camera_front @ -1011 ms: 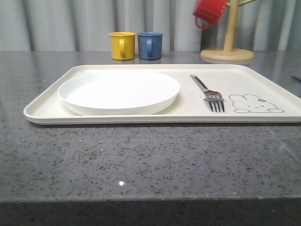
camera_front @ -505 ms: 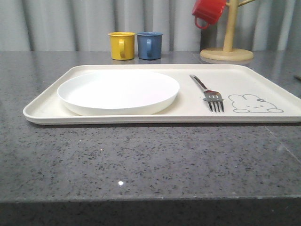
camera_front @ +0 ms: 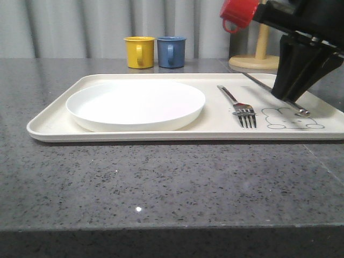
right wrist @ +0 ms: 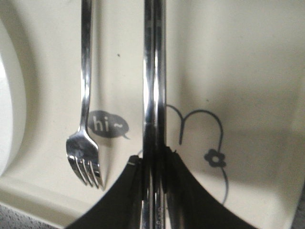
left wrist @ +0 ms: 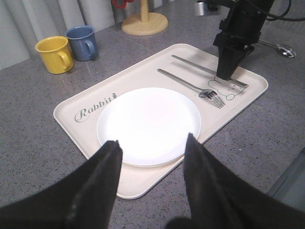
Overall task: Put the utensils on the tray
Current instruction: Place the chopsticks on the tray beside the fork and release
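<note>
The cream tray (camera_front: 54, 126) (left wrist: 71, 112) (right wrist: 248, 57) holds a round white plate (camera_front: 134, 102) (left wrist: 147, 124) and a silver fork (camera_front: 239, 105) (left wrist: 190, 87) (right wrist: 86, 95). Just right of the fork, my right gripper (camera_front: 286, 97) (left wrist: 223, 76) (right wrist: 153, 160) is shut on a pair of silver chopsticks (camera_front: 257, 80) (left wrist: 195, 66) (right wrist: 154, 71). They run parallel to the fork, low over the rabbit drawing; whether they touch the tray I cannot tell. A spoon (left wrist: 280, 47) lies on the counter beyond the tray's right end. My left gripper (left wrist: 152, 143) hovers open and holds nothing, off the tray and out of the front view.
A yellow mug (camera_front: 140, 52) and a blue mug (camera_front: 171, 51) stand behind the tray. A red mug (camera_front: 239, 13) hangs on a wooden stand (camera_front: 260, 59) at the back right. Grey stone counter (camera_front: 161, 183) lies in front of the tray.
My right arm has come into the front view from the right with the chopsticks and now stands over the rabbit drawing. Fork and plate have not moved.
</note>
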Available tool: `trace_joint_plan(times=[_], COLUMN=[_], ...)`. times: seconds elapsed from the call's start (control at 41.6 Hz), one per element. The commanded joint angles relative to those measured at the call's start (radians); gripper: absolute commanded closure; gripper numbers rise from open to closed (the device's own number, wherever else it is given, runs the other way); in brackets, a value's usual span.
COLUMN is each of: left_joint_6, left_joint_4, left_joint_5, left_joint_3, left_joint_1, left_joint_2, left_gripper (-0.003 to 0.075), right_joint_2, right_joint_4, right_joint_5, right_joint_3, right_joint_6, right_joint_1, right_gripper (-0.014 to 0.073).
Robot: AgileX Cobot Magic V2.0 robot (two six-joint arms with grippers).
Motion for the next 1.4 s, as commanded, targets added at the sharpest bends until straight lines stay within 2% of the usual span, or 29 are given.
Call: trace_joint_plan(times=[0.0,0.433,0.602,0.698,0.842,1.059,1.203,1.372], left_joint_6=[-0.01,-0.01,-0.01,-0.01,-0.01,-0.01,-0.01,-0.01], left_joint_4=[0.006,0.006,0.006,0.006,0.006,0.006,0.006,0.006], left_joint_5=[-0.079,-0.079,-0.079,-0.079,-0.079,-0.079,-0.079,-0.079], left_joint_3=[-0.025,-0.025,-0.025,-0.025,-0.025,-0.025,-0.025,-0.025], left_joint_1=[-0.007,-0.007,-0.007,-0.007,-0.007,-0.007,-0.007,-0.007], left_joint_2=[0.004,0.004,0.004,0.004,0.004,0.004,0.004,0.004], left_gripper=[0.0406,0.0406,0.0406,0.0406,0.0406,0.0406,0.0406,0.0406], right_joint_2=[-0.027,-0.017,-0.113,-0.185,-0.248,-0.201,-0.13,-0.056], right_joint_4=[0.033,0.035,-0.025,-0.144,-0.312,-0.336,-0.336,-0.336], right_joint_5=[-0.04,-0.057,-0.062,-0.048,-0.003,0.02,0.008,-0.05], right_joint_3=[-0.031,-0.032,-0.032,-0.032,-0.032,-0.032,-0.032,-0.032], right_joint_6=[0.039,0.051,-0.048,-0.07,-0.069,-0.133,-0.144,-0.151], right_joint_1=[0.007,0.01,0.01,0.004,-0.086,-0.335,-0.407,-0.421], right_gripper=[0.0507,0.026,0.0263,0.0263,0.0263,0.0263,0.0263,0.0263])
